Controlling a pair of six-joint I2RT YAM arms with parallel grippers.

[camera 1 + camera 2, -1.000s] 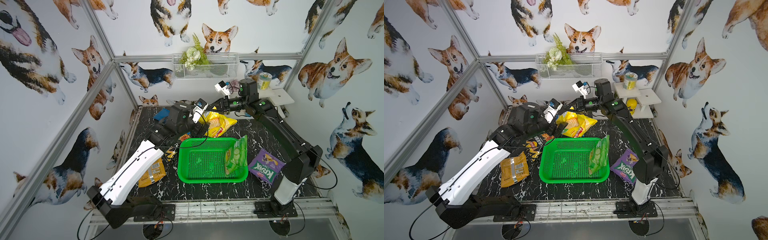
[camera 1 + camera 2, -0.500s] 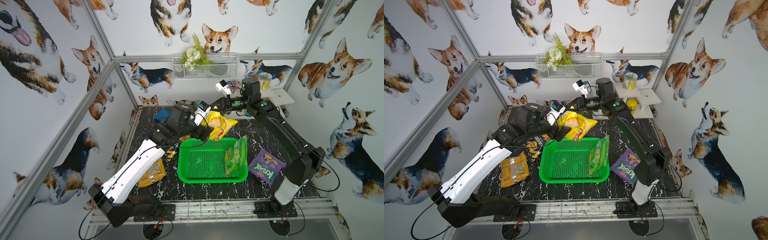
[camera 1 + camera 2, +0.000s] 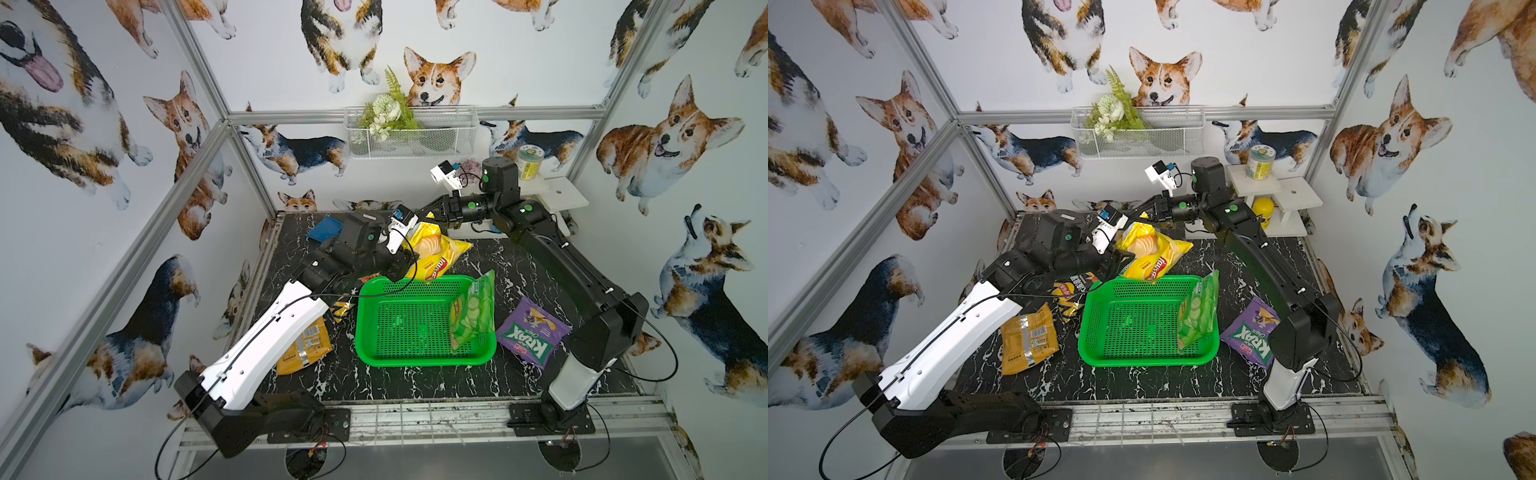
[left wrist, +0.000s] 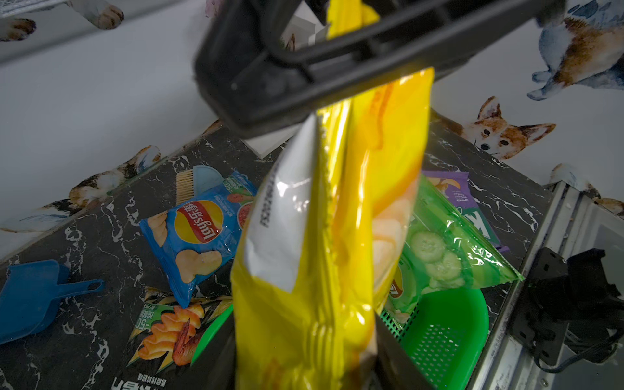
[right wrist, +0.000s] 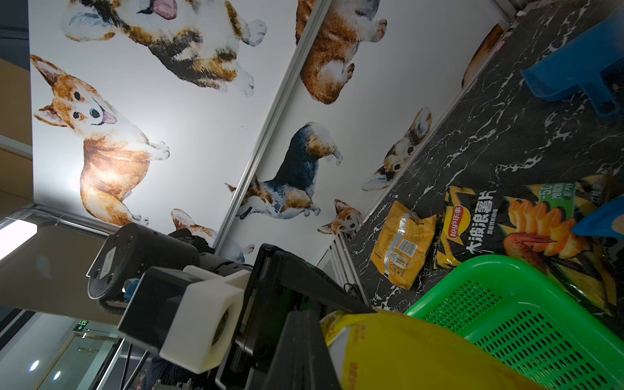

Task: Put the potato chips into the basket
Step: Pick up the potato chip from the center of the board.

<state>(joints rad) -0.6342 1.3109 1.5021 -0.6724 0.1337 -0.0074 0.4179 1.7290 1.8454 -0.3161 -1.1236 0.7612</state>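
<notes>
Notably, top views hide the blue bag (image 4: pixel 199 236). Basket (image 3: pixel 415 359) holds green bag (image 3: pixel 473 316); right gripper (image 3: pixel 428 214) pinches yellow bag (image 3: pixel 436 253); left gripper (image 4: pixel 305 354) hold unclear

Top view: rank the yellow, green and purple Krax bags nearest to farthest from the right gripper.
1. Yellow bag, held in the right gripper.
2. Green bag, in the basket, right end.
3. Purple Krax bag, on the table past it.
</notes>
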